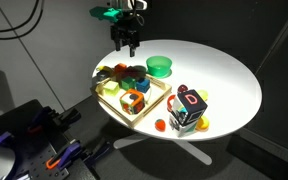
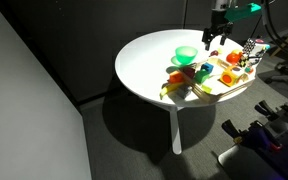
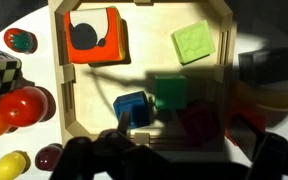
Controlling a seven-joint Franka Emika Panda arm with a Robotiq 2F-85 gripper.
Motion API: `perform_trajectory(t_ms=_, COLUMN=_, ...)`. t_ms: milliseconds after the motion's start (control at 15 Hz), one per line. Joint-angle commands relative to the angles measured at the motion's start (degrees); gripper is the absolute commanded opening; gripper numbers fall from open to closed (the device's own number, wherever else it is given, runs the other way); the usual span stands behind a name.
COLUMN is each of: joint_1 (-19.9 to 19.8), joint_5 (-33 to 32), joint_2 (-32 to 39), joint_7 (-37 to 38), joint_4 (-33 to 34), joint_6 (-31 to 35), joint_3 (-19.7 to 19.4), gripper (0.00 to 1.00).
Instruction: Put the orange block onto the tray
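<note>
Hand (image 1: 129, 47) hangs with fingers spread, seemingly empty, over the tray's (image 3: 60, 90) far edge. The orange block (image 1: 108, 72) seems to lie on the worktop (image 1: 224, 80) just outside a far corner of the rim, though I cannot be sure. Neighbours crowd it and shadow dulls colours, so the hand may close on the wrong piece, such as the printed orange-red block (image 3: 94, 35), or clip the rim and knock the orange block away.
</note>
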Motion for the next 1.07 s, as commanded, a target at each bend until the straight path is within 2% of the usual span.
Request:
perform_trajectory(t_ms=0, joint_1=-0.1, joint_5=-0.4, joint_2=0.4, joint_7=0.2, joint_4=0.1, joint_6=0.7, joint_3=0.3, gripper=1.0)
perform_trajectory(t_ms=667, joint_1=0.2, joint_5=-0.6, joint_2=0.9, joint_7=0.5, joint_4=0.1, joint_6=1.6, joint_3=0.3, gripper=1.0)
perform_trajectory(t_ms=1000, joint_1=1.0, joint_5=-0.9, joint_2=5.7, joint_7=-1.1, joint_4=3.6, joint_6=1.5, joint_3=1.7, gripper=1.0)
